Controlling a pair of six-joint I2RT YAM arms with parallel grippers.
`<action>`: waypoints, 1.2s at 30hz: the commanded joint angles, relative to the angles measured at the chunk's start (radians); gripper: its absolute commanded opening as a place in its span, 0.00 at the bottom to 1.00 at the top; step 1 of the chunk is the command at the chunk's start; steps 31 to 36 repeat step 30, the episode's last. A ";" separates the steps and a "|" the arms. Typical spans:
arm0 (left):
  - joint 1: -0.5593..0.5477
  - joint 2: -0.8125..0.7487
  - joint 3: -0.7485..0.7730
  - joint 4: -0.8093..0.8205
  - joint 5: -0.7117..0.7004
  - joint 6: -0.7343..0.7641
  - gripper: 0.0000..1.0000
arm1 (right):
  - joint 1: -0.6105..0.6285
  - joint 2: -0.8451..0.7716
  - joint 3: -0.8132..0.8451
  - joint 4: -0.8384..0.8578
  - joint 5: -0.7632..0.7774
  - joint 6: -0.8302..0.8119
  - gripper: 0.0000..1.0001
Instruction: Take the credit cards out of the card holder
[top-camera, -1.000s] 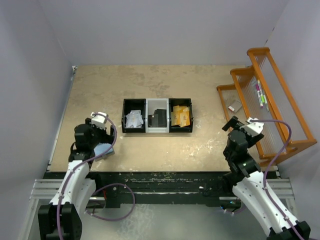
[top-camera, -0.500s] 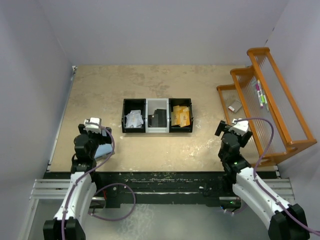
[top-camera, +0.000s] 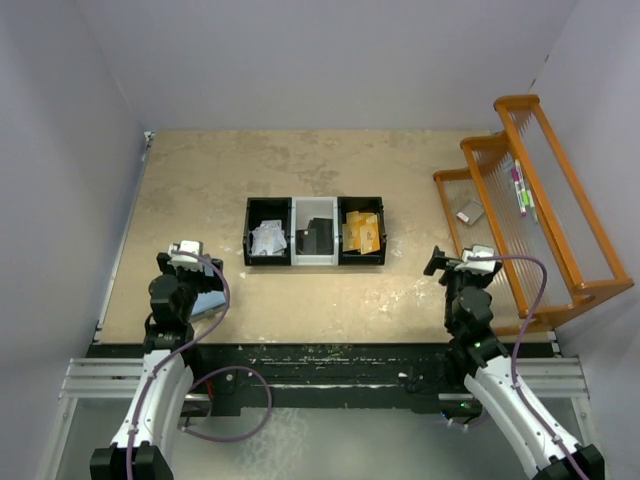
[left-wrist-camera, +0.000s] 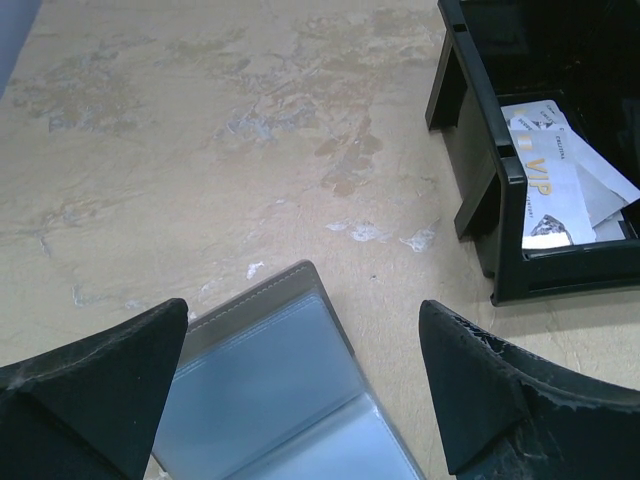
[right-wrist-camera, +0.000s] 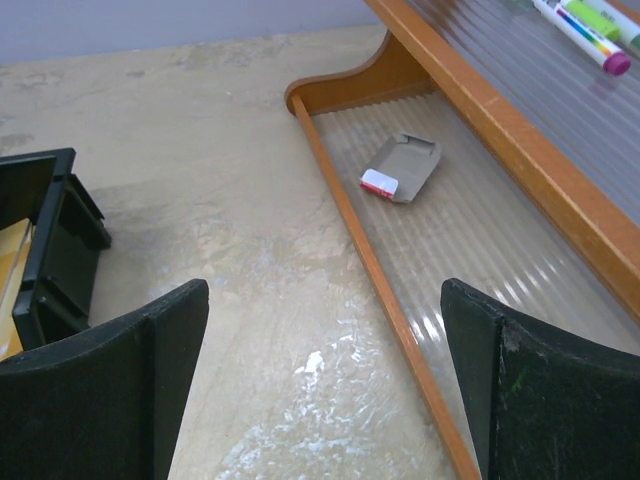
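card holder (left-wrist-camera: 268, 378) pockets, L wrist only

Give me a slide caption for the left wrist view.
Open left gripper hovers above the opened card holder; white cards lie in the black bin nearby.

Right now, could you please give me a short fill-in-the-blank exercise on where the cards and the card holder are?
1. The left fingers and right fingers both stand ____, holding nothing.
2. The card holder lies open on the table, just below the ____ fingers.
3. The orange-gold cards fill the ____ compartment of the bin tray.
4. The black cards lie in its ____ compartment.
Missing words: open; left; right; middle.
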 joint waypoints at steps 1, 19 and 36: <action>0.003 0.002 0.012 0.046 0.006 -0.013 0.99 | -0.020 -0.058 -0.033 0.025 -0.036 -0.015 1.00; 0.003 0.020 0.015 0.057 0.033 -0.002 0.99 | -0.020 -0.089 -0.038 0.004 -0.019 -0.008 1.00; 0.003 0.024 0.015 0.060 0.037 0.001 0.99 | -0.019 -0.092 -0.038 0.003 -0.019 -0.008 1.00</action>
